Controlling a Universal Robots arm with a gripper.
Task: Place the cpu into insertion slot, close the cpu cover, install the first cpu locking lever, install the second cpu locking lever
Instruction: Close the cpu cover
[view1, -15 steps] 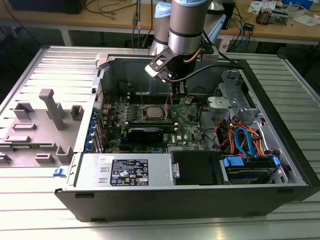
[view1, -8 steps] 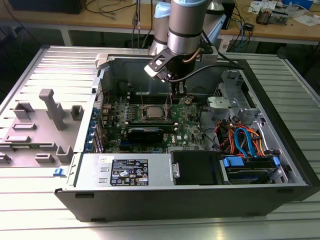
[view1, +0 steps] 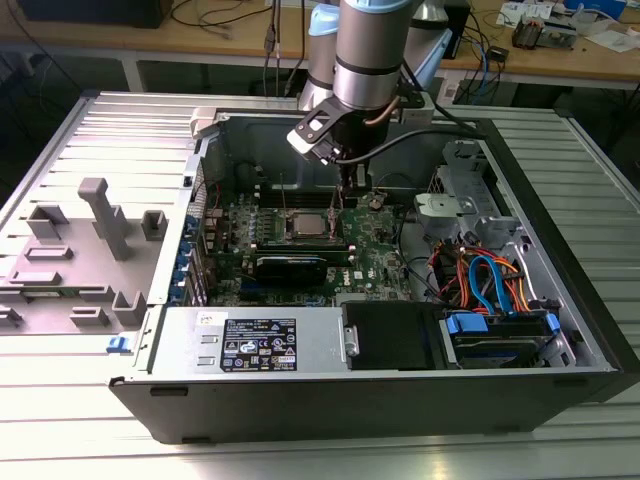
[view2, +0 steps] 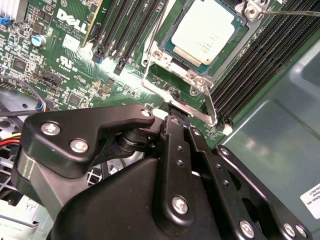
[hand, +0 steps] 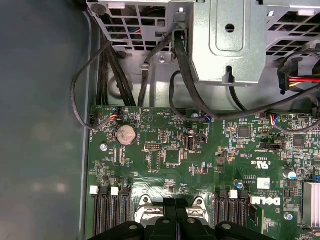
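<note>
The cpu (view2: 210, 34), a silver-grey square chip, lies flat in the insertion slot (view2: 251, 10) on the green motherboard (hand: 170, 155). The slot's pin field is hidden beneath it. The cpu cover (view2: 199, 80), a thin silver frame, stands open at the chip's near side. A thin wire locking lever (view2: 165, 92) rises along the socket's left side, and another (view2: 292, 13) crosses the far corner. In the exterior view two thin levers stand up beside the cpu (view1: 305, 222). My gripper (view2: 176, 119) is shut, empty, its tip right at the raised cover's edge. It also appears in the first wrist view (hand: 176, 221) and the exterior view (view1: 345, 190).
Long black memory slots (view2: 260, 65) flank the socket. A coin battery (hand: 125, 134), black cables (hand: 110, 65) and a metal drive cage (hand: 225, 40) lie beyond. The power supply (view1: 250, 345) and case walls (view1: 560, 230) box in the board. Grey fixtures (view1: 100, 215) stand on the exterior view's left.
</note>
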